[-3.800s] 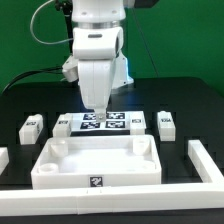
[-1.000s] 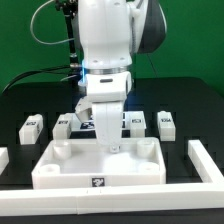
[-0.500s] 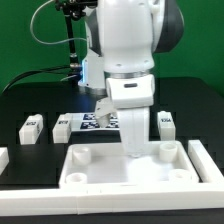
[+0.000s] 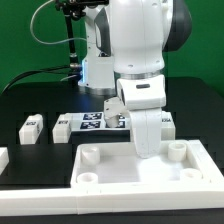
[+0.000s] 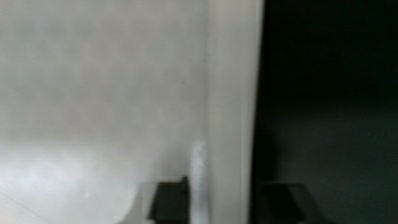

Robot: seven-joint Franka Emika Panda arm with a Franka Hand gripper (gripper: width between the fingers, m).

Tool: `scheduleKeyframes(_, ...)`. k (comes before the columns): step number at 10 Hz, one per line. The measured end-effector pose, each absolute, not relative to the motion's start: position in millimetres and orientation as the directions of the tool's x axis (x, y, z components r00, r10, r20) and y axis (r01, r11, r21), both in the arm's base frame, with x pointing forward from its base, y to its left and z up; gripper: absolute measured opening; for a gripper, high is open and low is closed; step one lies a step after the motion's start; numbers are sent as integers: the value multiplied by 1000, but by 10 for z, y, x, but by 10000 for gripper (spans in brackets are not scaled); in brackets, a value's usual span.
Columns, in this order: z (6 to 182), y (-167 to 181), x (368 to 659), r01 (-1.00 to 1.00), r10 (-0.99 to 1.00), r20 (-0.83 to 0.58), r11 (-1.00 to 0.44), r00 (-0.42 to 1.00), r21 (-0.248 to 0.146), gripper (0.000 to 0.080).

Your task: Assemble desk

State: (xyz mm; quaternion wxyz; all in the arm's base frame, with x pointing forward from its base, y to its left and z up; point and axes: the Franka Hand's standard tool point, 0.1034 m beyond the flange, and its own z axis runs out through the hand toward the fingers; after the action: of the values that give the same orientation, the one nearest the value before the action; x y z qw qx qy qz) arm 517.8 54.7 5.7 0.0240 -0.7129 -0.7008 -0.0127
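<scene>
The white tray-like tabletop (image 4: pixel 140 186) lies on the black table at the front, with round corner sockets (image 4: pixel 90 155) showing. My gripper (image 4: pixel 147 150) reaches down onto its rear rim, near the middle, and is opening around it. In the wrist view the rim (image 5: pixel 231 100) runs straight between my two dark fingertips (image 5: pixel 169 200), with my gripper (image 5: pixel 231 205) astride it. White square legs lie behind: two at the exterior view's left (image 4: pixel 32 127) (image 4: pixel 63 127) and one at the right (image 4: pixel 165 122). My arm hides any others.
The marker board (image 4: pixel 92 121) lies flat behind the tabletop, partly hidden by my arm. A white border strip end (image 4: pixel 3 158) shows at the exterior view's left edge. A green backdrop and dark cables (image 4: pixel 45 35) stand behind.
My gripper came down onto the tabletop's rear rim and has slid to the exterior view's right, and the tabletop has moved right with it.
</scene>
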Motion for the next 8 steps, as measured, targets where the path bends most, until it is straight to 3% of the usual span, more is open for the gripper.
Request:
scheduleKeyframes(1, 57, 545, 5178, 1000, 999, 52, -17, 18, -17, 433)
scheduleKeyframes(2, 56, 543, 5177, 1000, 999, 52, -17, 18, -17, 433)
scheduleKeyframes(3, 56, 542, 5177, 1000, 999, 52, -17, 18, -17, 595)
scheduleKeyframes(8, 55, 539, 5177, 1000, 999, 51, -18, 19, -17, 648)
